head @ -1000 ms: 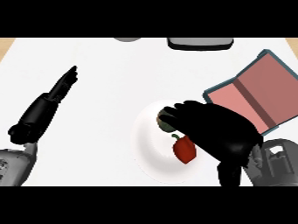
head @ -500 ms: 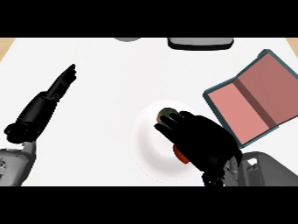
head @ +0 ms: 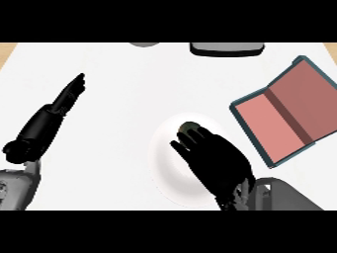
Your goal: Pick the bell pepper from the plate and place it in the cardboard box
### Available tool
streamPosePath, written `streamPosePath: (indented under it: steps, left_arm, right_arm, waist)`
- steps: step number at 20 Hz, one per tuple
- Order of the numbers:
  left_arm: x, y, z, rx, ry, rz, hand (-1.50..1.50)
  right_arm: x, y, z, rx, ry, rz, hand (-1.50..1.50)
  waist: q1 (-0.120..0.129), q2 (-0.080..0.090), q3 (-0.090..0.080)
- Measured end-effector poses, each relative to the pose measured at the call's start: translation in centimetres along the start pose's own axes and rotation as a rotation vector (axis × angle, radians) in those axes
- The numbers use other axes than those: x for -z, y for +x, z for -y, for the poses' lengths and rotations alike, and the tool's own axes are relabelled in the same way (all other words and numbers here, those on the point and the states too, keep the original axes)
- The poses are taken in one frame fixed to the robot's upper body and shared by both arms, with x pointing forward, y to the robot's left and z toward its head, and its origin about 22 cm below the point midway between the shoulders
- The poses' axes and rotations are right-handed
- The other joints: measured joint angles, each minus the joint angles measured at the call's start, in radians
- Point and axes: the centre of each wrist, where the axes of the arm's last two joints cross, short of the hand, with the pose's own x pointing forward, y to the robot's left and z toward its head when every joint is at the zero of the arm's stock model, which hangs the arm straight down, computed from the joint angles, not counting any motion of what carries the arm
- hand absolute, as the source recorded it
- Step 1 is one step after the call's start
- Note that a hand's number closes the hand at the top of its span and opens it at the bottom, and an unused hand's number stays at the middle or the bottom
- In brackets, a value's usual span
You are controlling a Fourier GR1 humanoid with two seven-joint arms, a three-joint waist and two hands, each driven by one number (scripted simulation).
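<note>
The bell pepper (head: 189, 127) lies on the white plate (head: 165, 163), almost wholly hidden under the right hand (head: 213, 163); whether those fingers grip it cannot be told. The cardboard box (head: 299, 112) sits open just right. The left hand (head: 67, 94) rests straight-fingered and empty, well apart.

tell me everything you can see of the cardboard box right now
The cardboard box lies on the white counter at the right, turned at an angle. It is a shallow open tray: dull red floor, thin grey-blue walls, and a darker band crossing it that splits it into two parts. Nothing shows inside it, and nothing touches it; the right robot hand is apart from it.
</note>
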Motion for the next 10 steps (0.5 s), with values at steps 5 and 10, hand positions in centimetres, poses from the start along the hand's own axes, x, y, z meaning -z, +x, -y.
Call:
streamPosePath:
  steps: [5,10]
  left_arm:
    - [0.0,-0.1,-0.1,-0.002,-0.002,0.000,0.00]
    - [0.3,0.1,0.4,-0.005,-0.001,0.001,0.00]
  right_arm:
    - [1.5,-0.3,-0.9,-0.034,0.020,-0.036,-1.50]
    - [2.1,-1.3,-1.6,-0.041,0.028,-0.045,-1.50]
  waist:
    - [0.000,0.000,0.000]
    - [-0.001,0.000,0.000]
